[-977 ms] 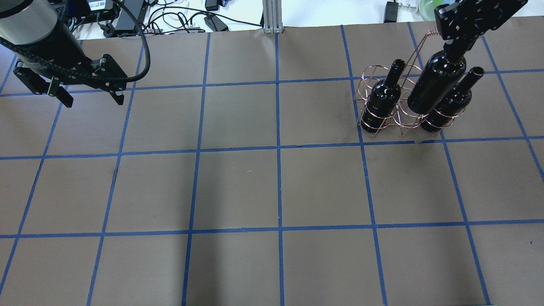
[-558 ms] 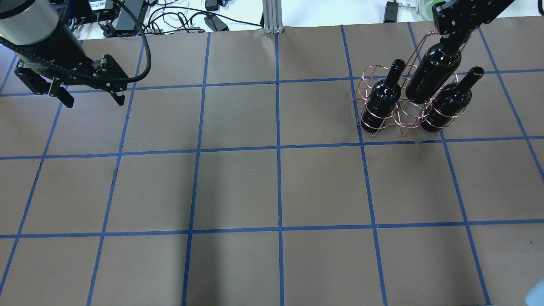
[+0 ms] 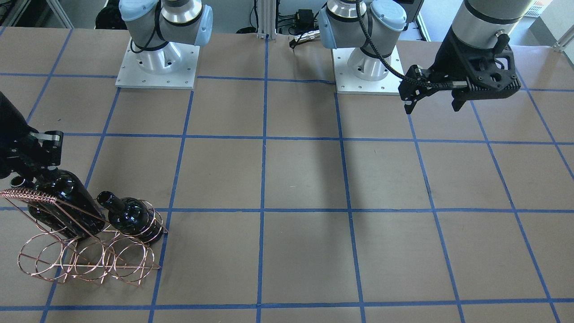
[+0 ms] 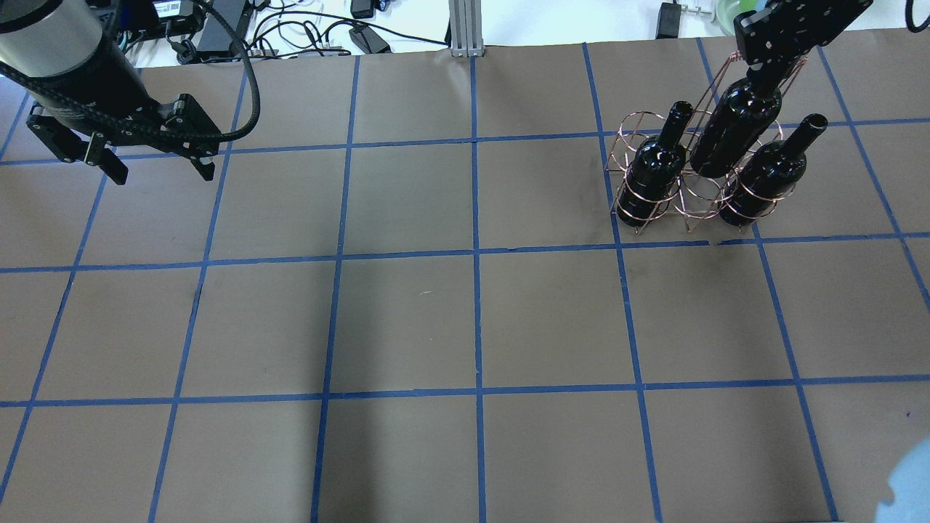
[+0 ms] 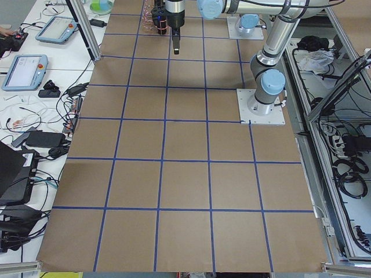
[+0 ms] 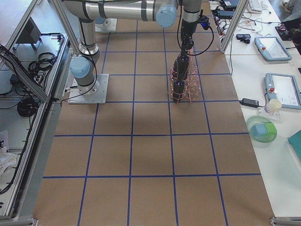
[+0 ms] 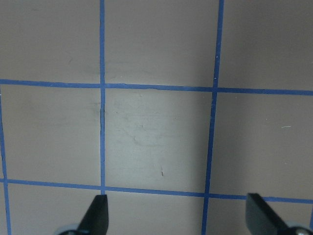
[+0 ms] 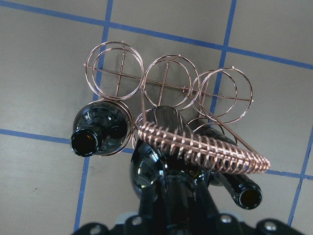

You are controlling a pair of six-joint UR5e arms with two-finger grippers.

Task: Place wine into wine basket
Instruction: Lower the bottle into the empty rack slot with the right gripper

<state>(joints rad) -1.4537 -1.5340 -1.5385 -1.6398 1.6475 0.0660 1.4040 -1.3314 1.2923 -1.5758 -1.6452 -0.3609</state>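
My right gripper [image 4: 769,67] is shut on the neck of a dark glass wine bottle [image 4: 737,131]. It holds the bottle tilted, with the body still above the middle ring of the copper wire wine basket [image 4: 696,216]. Two more dark bottles stand in the rings on either side, one on the left [image 4: 654,171] and one on the right [image 4: 770,174]. In the right wrist view the held bottle [image 8: 161,161] sits under the basket's twisted handle [image 8: 205,147]. My left gripper [image 4: 161,173] is open and empty, hovering far left above the table.
The table is brown paper with a blue tape grid [image 4: 476,250]. Cables and power bricks [image 4: 290,33] lie beyond the far edge, and an aluminium post [image 4: 465,29] stands at the far middle. The basket's back row of rings [image 3: 85,264] holds nothing.
My right gripper has lowered the held bottle toward the basket's middle ring. The left arm has barely moved.
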